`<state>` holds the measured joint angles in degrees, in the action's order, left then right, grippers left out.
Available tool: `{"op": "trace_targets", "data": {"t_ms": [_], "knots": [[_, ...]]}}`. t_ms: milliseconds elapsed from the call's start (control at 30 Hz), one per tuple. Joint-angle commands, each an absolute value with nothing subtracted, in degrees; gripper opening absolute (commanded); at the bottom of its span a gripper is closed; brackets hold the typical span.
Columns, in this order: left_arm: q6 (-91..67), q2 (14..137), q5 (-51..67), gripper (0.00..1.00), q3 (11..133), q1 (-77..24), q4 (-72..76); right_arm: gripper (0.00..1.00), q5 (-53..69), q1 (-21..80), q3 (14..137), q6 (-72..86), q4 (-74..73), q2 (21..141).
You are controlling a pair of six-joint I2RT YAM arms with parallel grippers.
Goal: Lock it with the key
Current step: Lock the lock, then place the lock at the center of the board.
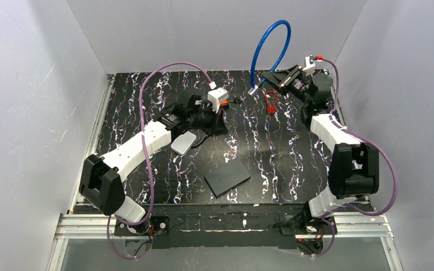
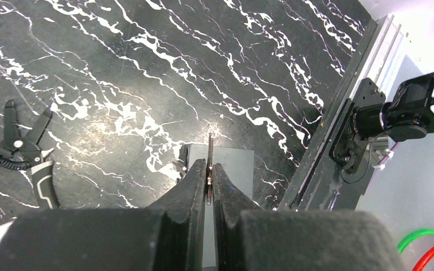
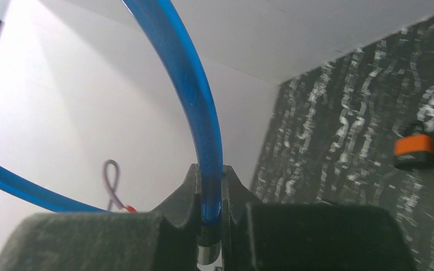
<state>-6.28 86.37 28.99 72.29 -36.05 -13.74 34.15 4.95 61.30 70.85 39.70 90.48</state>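
Our right jaws are clamped on the lock (image 3: pixel 196 101) near one metal end, holding it up at the far right. Its blue cable arches toward the far wall and its free end (image 1: pixel 254 90) hangs over the surface (image 1: pixel 277 147). Our left jaws pinch a thin metal blade, likely the key (image 2: pixel 210 148), mid-surface, so the lock lies far and right of it. We can read no brand or writing.
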Motion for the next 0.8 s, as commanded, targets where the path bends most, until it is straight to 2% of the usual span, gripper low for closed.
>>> {"op": "trace_targets", "data": {"t_ms": [0,200,433,600,767], "knots": [[-7.6,82.4,31.6,0.0,74.7,-33.2,-13.6,0.01,39.0,3.5,66.2,52.1,23.8,88.9],[-8.5,80.8,32.5,0.0,72.8,-30.2,-12.3,0.01,39.7,1.0,71.3,25.2,-5.4,87.9],[-8.4,80.1,32.9,0.0,71.8,-30.0,-11.8,0.01,36.6,-2.2,79.1,-5.3,-36.8,93.3],[-8.4,80.3,33.5,0.0,71.8,-30.0,-11.7,0.01,32.3,-3.6,79.4,-17.3,-46.2,97.0],[-8.5,80.6,33.5,0.0,71.7,-30.0,-11.5,0.01,27.1,-3.7,77.3,-22.5,-47.9,99.3]]}}
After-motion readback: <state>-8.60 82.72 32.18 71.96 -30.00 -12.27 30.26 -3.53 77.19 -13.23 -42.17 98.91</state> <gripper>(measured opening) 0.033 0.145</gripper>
